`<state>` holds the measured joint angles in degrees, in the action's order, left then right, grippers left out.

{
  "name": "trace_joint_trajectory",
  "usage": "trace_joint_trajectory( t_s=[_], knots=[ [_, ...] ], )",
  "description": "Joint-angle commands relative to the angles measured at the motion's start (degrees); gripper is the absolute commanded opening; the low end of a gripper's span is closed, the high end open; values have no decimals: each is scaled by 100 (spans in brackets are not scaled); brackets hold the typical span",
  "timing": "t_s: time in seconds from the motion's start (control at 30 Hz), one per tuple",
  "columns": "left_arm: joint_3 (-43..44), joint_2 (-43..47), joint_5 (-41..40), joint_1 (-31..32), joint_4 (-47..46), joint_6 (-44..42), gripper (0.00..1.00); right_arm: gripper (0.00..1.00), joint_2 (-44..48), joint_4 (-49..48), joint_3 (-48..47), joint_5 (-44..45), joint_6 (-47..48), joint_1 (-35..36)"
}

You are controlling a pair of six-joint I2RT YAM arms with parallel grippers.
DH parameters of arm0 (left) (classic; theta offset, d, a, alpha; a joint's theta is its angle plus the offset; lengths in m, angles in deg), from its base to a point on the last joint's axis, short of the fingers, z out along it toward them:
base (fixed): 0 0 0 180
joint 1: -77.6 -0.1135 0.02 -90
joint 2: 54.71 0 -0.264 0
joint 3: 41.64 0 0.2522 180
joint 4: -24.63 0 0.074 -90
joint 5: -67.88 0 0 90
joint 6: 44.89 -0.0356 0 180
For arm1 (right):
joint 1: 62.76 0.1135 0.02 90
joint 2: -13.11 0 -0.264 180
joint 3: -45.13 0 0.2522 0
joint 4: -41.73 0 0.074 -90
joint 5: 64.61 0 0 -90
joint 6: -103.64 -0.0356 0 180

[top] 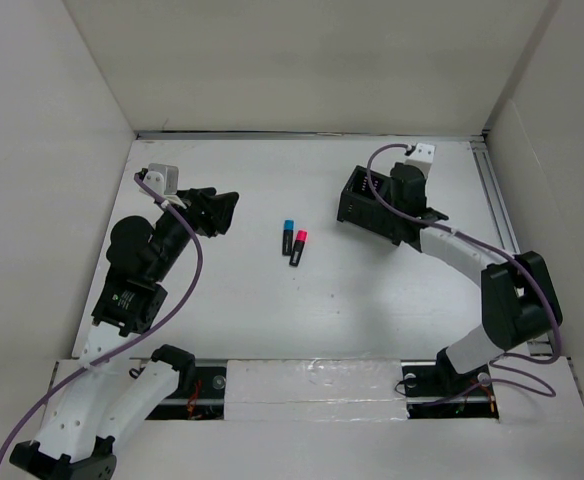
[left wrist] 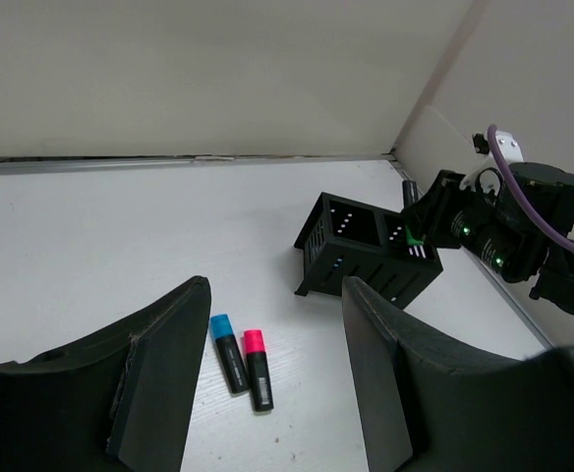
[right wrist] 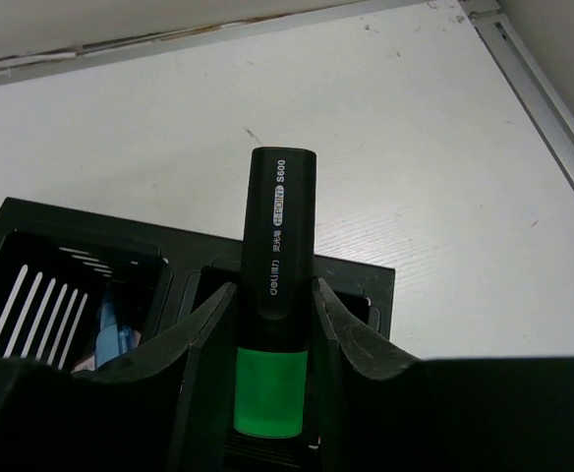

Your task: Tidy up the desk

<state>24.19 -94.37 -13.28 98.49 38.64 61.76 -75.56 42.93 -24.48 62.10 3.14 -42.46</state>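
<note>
The white desk holds a black two-compartment organizer at the back right. My right gripper is shut on a black highlighter with a green cap, held upright, cap down, over the organizer's right compartment. The left compartment holds something blue. A blue-capped highlighter and a pink-capped highlighter lie side by side mid-desk. My left gripper is open and empty, to their left; they show between its fingers in the left wrist view.
White wall panels enclose the desk on three sides. A thin metal rail runs along the right edge, close to the organizer. A taped strip runs along the near edge between the arm bases.
</note>
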Motion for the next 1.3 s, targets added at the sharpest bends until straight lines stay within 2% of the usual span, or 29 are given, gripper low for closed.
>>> trace_joint_trajectory(
  t_s=[0.0, 0.13, 0.23, 0.27, 0.37, 0.5, 0.53, 0.57, 0.6, 0.63, 0.7, 0.8, 0.87, 0.97, 1.0, 1.03, 1.1, 1.27],
  knots=[
    [13, 28, 47, -14, -262, 14, 51, 35, 139, -265, 5, 187, -57, 176],
    [4, 37, 47, -14, -254, 14, 51, 40, 16, -1, 4, 346, -277, 308],
    [-4, 46, 65, -14, -271, 14, 52, 49, 16, 51, 48, 556, -312, 449],
    [4, 37, 48, -14, -263, 14, 51, 55, 77, 69, 57, 557, -312, 449],
    [4, 37, 74, -14, -271, 14, 51, 62, 339, 96, 75, 548, -286, 502],
    [13, 28, 48, -14, -262, 14, 51, 63, 719, 148, 110, 390, -321, 572],
    [5, 28, 65, -14, -262, 14, 51, 61, 806, 148, 127, 285, -356, 668],
    [4, 28, 56, -14, -262, 6, 51, 39, 998, 96, 267, 32, -434, 982],
    [4, 28, 56, -14, -262, 6, 51, 39, 1000, 96, 268, 29, -435, 985],
    [13, 28, 30, -14, -254, 6, 51, 18, 1017, 69, 329, -197, -435, 1116],
    [13, 46, 30, -14, -245, 6, 51, 1, 957, 69, 479, -400, -531, 1484],
    [4, 72, 30, -14, -262, 14, 51, 0, 501, 297, 435, -884, -602, 2011],
    [22, 72, 39, -14, -254, 6, 51, 6, 167, 333, 313, -1069, -602, 2293],
    [13, 90, 56, -14, -262, 14, 51, 40, -493, 560, -38, -1262, -637, 2646],
    [5, 107, 22, -14, -254, 6, 52, 56, -807, 674, -353, -1367, -663, 2646],
    [13, 108, 21, -14, -245, 6, 51, 61, -941, 745, -495, -1586, -664, 2725],
    [5, 125, 39, -14, -245, 6, 51, 67, -1170, 807, -802, -1649, -646, 2796],
    [22, 72, 100, -14, -254, 32, 51, 66, -1733, 843, -1181, -1605, -673, 2726]
  ],
)
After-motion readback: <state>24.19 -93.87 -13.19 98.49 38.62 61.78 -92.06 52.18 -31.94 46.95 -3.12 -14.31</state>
